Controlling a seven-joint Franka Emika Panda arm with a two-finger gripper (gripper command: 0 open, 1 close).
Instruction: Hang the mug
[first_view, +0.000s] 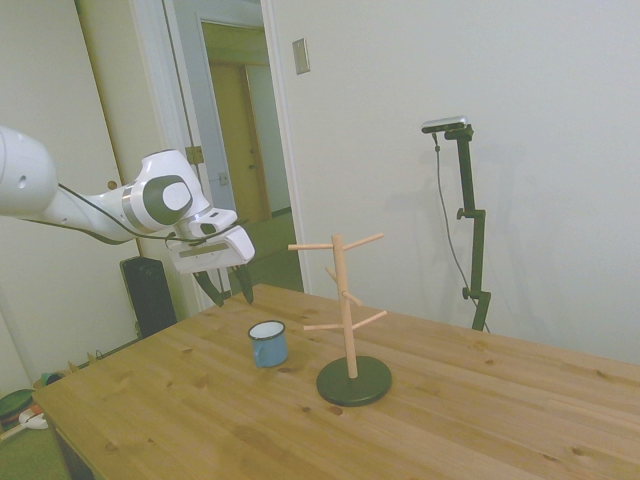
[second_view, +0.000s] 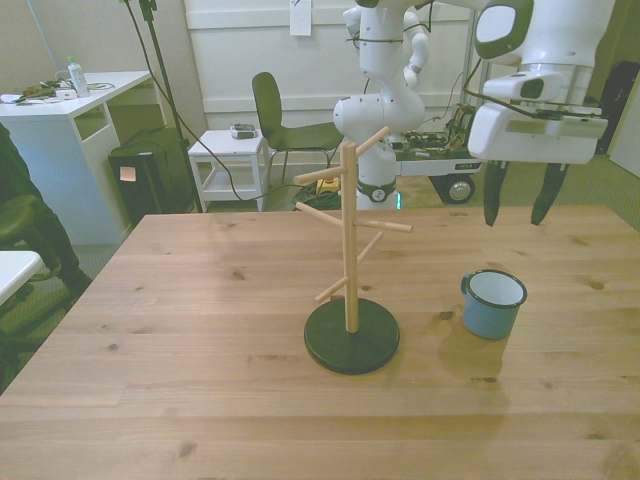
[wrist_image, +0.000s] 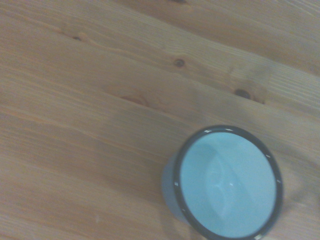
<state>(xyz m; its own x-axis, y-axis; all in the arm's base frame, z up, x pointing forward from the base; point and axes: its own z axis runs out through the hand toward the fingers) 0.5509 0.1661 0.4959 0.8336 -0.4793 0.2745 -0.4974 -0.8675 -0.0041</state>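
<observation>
The small blue mug (first_view: 268, 344) (second_view: 493, 304) (wrist_image: 226, 182) stands upright on the wooden table, white inside with a dark rim, its handle toward the front view's left. A wooden peg stand (first_view: 347, 310) (second_view: 349, 250) on a dark round base rises beside it, its pegs bare. My gripper (first_view: 227, 289) (second_view: 519, 206) hangs in the air above and behind the mug, well clear of it. It is open, its two dark fingers apart with nothing between them.
The table (second_view: 180, 350) stretches wide to the front view's left of the stand. Behind it are a white desk (second_view: 75, 120), a chair (second_view: 280, 120) and a small white side table (second_view: 230, 150). A person's dark sleeve (second_view: 20, 210) shows at the front view's left edge.
</observation>
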